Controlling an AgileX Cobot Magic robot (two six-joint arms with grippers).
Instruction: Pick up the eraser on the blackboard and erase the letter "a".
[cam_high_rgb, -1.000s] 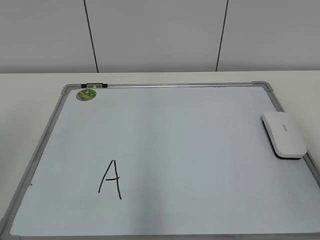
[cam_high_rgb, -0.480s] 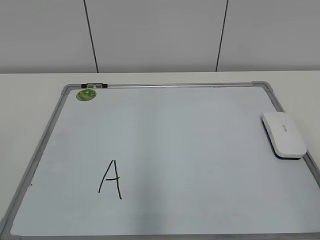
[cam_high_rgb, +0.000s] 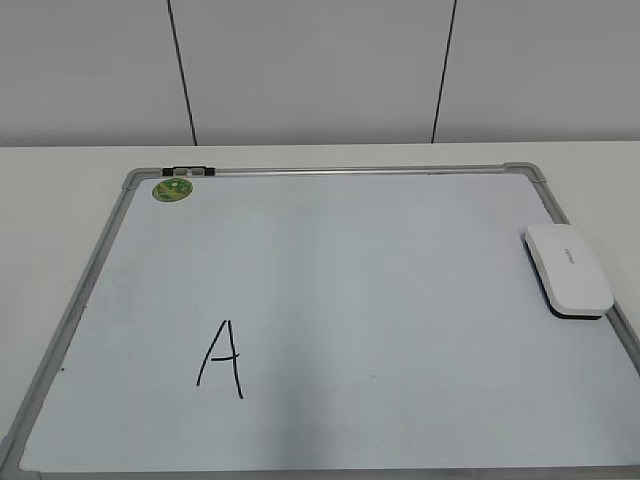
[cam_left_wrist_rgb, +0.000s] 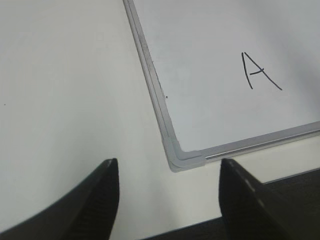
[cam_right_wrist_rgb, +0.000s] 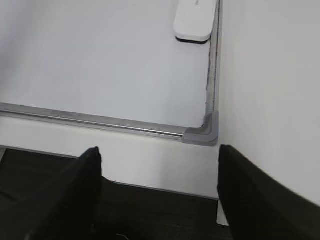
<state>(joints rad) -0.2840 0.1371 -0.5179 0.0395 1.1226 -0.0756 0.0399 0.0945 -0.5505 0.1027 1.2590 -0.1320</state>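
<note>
The blackboard (cam_high_rgb: 350, 171) is a white board with a grey frame, lying flat on the table. The eraser (cam_high_rgb: 568, 270), a white block with a dark underside, lies on the board by its right edge; it also shows in the right wrist view (cam_right_wrist_rgb: 195, 22). A black capital "A" (cam_high_rgb: 222, 358) is written at the lower left, also seen in the left wrist view (cam_left_wrist_rgb: 260, 72). No small lowercase "a" shows anywhere. My left gripper (cam_left_wrist_rgb: 167, 172) is open and empty over the table beside the board's near-left corner. My right gripper (cam_right_wrist_rgb: 158, 150) is open and empty in front of the near-right corner. Neither gripper shows in the exterior view.
A round green sticker (cam_high_rgb: 172, 188) sits at the board's far-left corner, with a small black clip (cam_high_rgb: 190, 171) on the top frame. Pale table (cam_high_rgb: 60, 200) surrounds the board. A dark edge (cam_right_wrist_rgb: 160, 210) runs along the table's front.
</note>
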